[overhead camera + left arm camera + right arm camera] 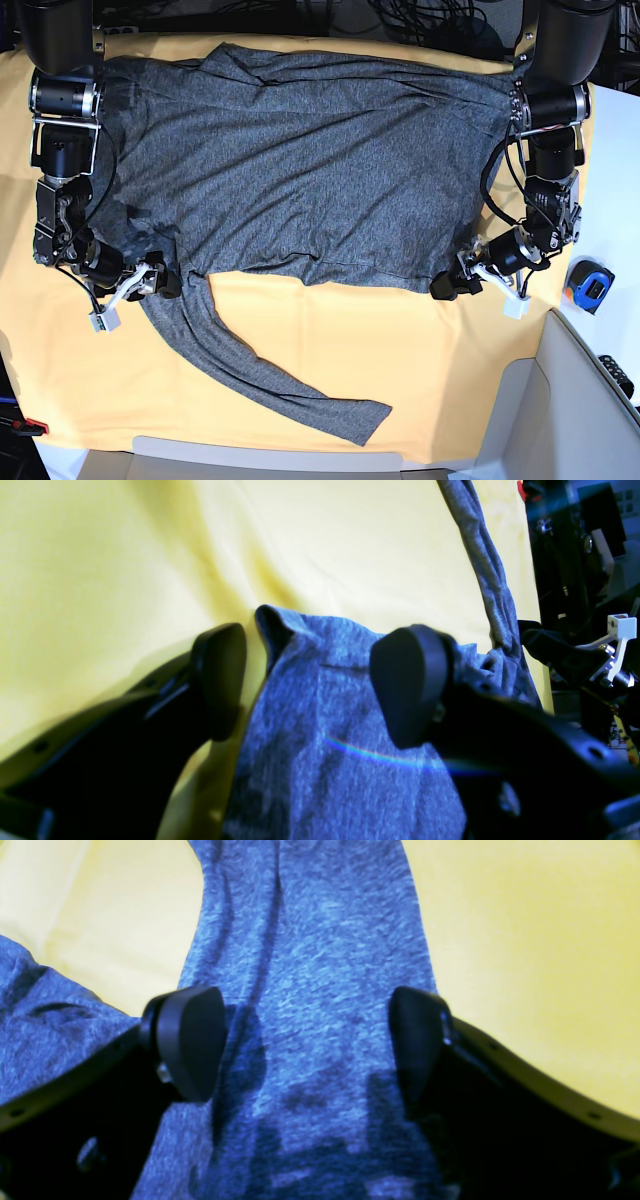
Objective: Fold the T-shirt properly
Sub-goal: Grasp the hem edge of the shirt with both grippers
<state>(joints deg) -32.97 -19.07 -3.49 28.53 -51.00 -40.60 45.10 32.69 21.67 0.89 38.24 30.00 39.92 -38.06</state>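
The thin, limp dark-grey knit long-sleeved T-shirt (310, 170) is best pinched at its hem corners; the left gripper (310, 685) is part open and the right gripper (305, 1040) is spread wide, nothing grasped.

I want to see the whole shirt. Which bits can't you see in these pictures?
- Base view: shirt top corners, hidden behind both arms.
- Left wrist view: shirt blurred, partly covered by the open left gripper.
- Right wrist view: sleeve cut off by the edges, behind the open right gripper.

T-shirt (320, 170) matt heathered knit, table cloth (400, 360) smooth
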